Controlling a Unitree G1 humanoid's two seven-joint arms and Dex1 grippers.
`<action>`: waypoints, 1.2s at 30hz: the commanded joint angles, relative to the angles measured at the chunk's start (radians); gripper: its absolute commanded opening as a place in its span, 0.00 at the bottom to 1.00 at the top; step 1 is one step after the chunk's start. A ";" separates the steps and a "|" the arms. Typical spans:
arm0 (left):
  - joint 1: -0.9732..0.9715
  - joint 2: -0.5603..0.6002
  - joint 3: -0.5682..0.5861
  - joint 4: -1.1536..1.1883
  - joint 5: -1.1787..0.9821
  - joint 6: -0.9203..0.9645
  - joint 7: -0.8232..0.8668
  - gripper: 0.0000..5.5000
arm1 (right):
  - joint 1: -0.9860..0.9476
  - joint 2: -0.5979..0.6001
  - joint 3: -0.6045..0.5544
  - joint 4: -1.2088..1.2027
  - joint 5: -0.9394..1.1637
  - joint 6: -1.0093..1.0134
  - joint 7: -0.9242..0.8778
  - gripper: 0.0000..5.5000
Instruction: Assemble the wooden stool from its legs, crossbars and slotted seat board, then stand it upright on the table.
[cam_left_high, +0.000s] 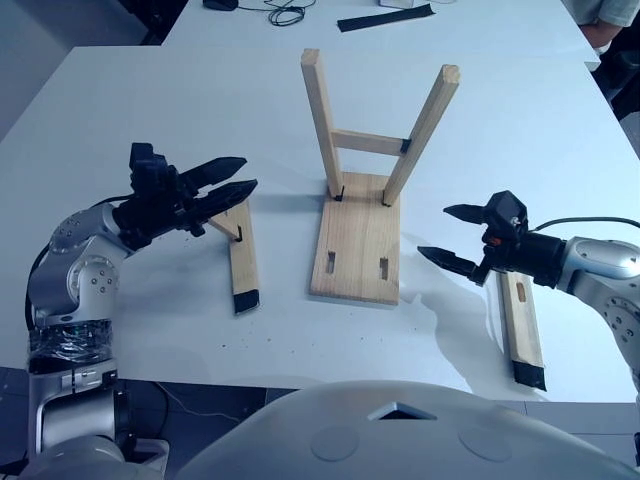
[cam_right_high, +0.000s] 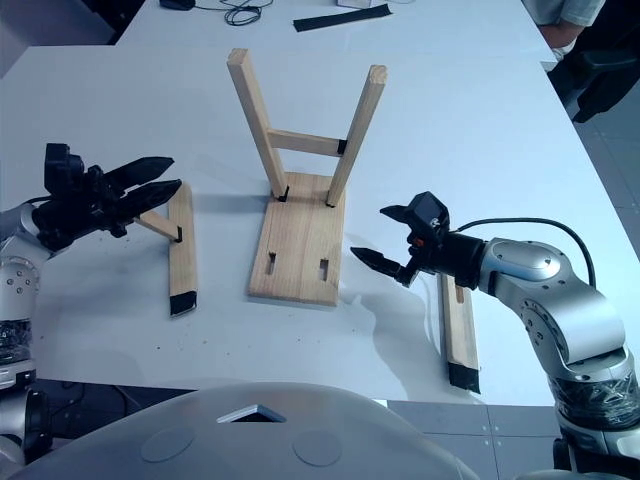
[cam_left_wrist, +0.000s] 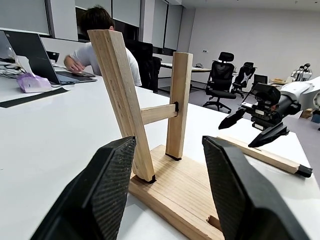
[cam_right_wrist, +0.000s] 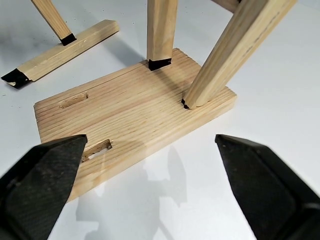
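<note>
Plainly, both claws gape empty: the left claw (cam_left_high: 248, 172) hovers at the far end of one loose pale wooden leg (cam_left_high: 242, 265), the right claw (cam_left_high: 434, 230) just inboard of a second loose leg (cam_left_high: 522, 325). Both lie near-to-far on the white tabletop (cam_left_high: 150, 100), flanking the slotted wooden seat board (cam_left_high: 355, 240).

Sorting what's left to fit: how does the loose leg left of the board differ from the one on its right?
The left leg has a crossbar joined to it, sticking up at a slant; the right leg is bare, showing an open slot. The left leg lies closer to the board than the right leg. Both lie flat on the table, black-tipped end toward the robot.
</note>
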 joint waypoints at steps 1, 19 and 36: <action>-0.018 0.013 -0.003 -0.011 -0.008 0.064 0.029 0.45 | 0.007 0.007 0.002 -0.017 -0.008 -0.007 -0.015 0.86; -0.080 0.088 -0.136 -0.547 -0.062 0.369 0.393 0.45 | 0.060 0.026 -0.037 -0.062 0.009 0.000 -0.052 0.86; 0.368 0.271 -0.314 -0.556 0.330 0.218 0.331 0.45 | 0.141 0.060 -0.049 -0.111 0.005 -0.003 -0.100 0.86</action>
